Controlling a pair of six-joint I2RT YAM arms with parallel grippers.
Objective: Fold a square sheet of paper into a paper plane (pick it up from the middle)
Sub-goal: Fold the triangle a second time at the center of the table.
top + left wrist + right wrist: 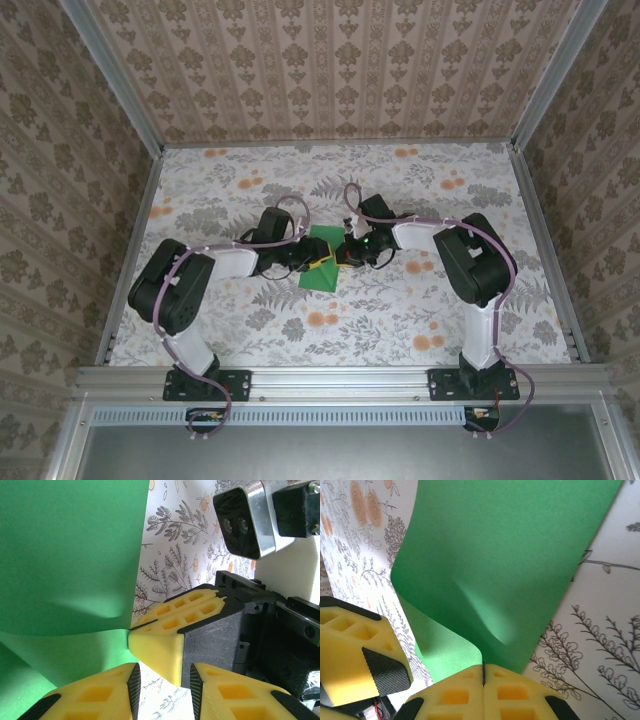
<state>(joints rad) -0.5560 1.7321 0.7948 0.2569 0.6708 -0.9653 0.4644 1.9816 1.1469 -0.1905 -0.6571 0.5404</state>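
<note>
looks like an early fold is being set up, so the pinch is best held right at the edge. the raised flap should be brought over slowly until edge meets edge, and only then pressed flat. a skewed start would likely be carried into every later crease.

the right fingers (483, 682) are clamped tight on the sheet (510, 565) at its near edge, with no gap seen between them. the left fingers (317, 265) are parted a bit, just beside that pinch, with the right tips poking toward their gap. whether paper is touched by them can't be told.

past the pinch the sheet is curled up off the tabletop (600, 630) in a soft bend, with no sharp crease seen. it's found mid-tabletop, between the two arms.
</note>
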